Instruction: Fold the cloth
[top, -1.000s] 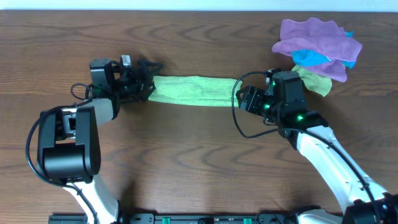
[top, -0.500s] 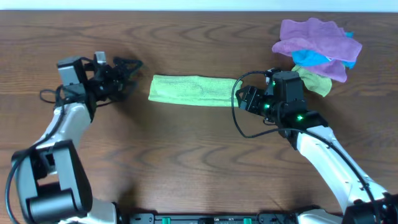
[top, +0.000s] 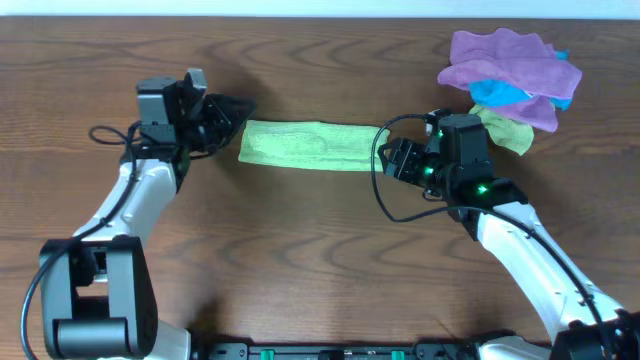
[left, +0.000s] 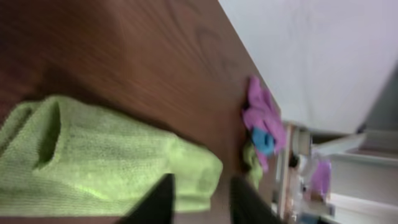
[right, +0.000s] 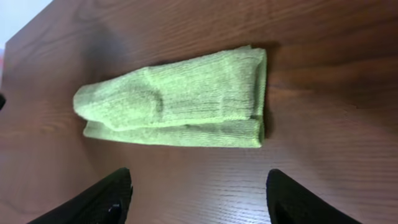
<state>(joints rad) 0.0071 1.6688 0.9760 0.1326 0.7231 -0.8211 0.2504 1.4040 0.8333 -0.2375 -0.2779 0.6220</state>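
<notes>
Found the cloth (top: 310, 146) lying flat on the table (top: 300, 260) as a long, narrow band, folded over on itself and running left to right a little behind the middle of the wood. Made out, from the right wrist view, a rounded upper layer resting on a flatter lower one, with a straight, squared edge at the near end and a softer, bulging far end. Spotted the left gripper (top: 232, 116) just beside the band's left end, pointing toward it, close yet not visibly touching. Caught its fingers (left: 155, 202) in the left wrist view parted by a modest gap, pinching nothing, with the green fabric lying beyond the tips. Spotted the right gripper (top: 392, 160) at the opposite end, just off the band's right edge and aimed along its length. Saw those fingers (right: 102, 199) spread wide, gripping nothing, with bare wood between the tips and the fabric. Noted a heap of other cloths toward the back right corner, apart from the band: a purple cloth (top: 510, 55) on top, a blue cloth (top: 498, 93) tucked beneath, and a duller green scrap (top: 512, 132) poking out at the front, nearest the right arm. Glimpsed the same heap, small and blurred, in the left wrist view past the band's far end, with a pale wall (left: 323, 56) behind the table's edge.
</notes>
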